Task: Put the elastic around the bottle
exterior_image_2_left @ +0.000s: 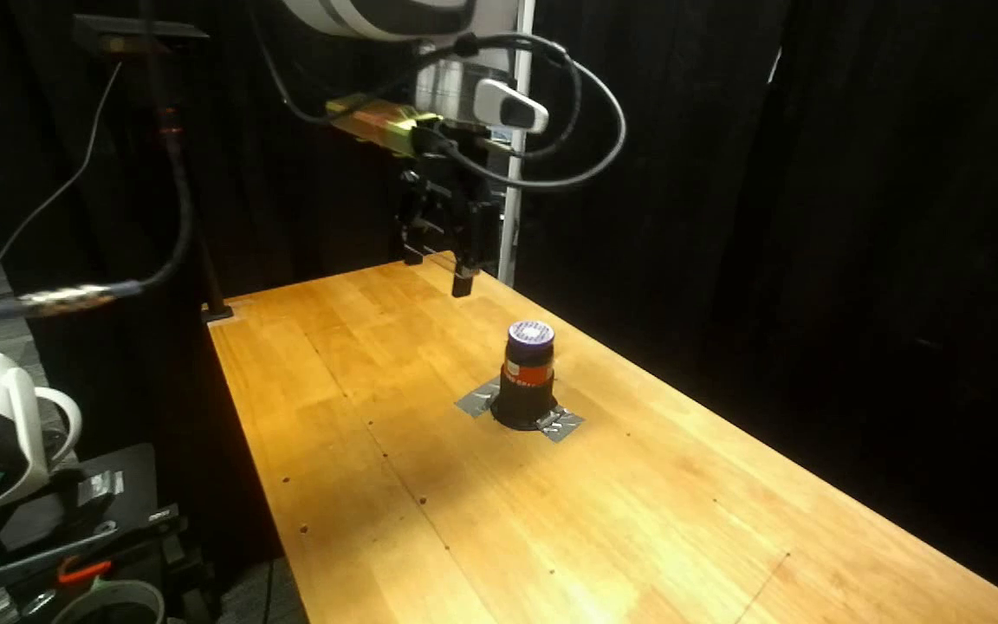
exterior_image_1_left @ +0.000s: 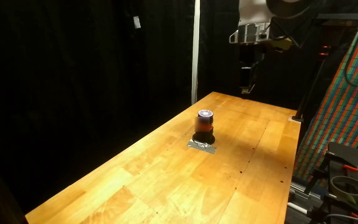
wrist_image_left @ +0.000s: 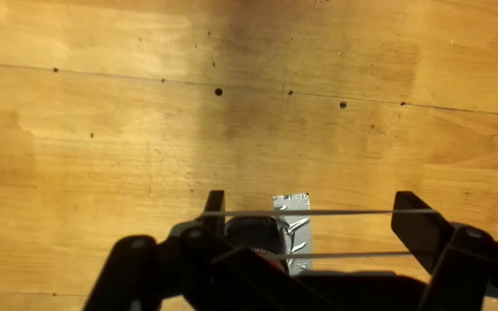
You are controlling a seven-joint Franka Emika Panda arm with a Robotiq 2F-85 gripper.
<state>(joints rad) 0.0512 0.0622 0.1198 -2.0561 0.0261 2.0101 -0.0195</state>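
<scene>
The claw [wrist_image_left: 310,203] hangs above the table [exterior_image_2_left: 638,503], its fingers [wrist_image_left: 417,233] spread wide, with the elastic [wrist_image_left: 339,212] stretched across them in two strands. The bottle [exterior_image_2_left: 529,373] stands upright on the table, lower than the claw and apart from it; in the wrist view a finger partly hides it. Grey tape [exterior_image_2_left: 561,425] touches its black base [exterior_image_2_left: 523,409] on two sides in an exterior view, and black curtains [exterior_image_2_left: 854,217] hang alongside the table.
</scene>
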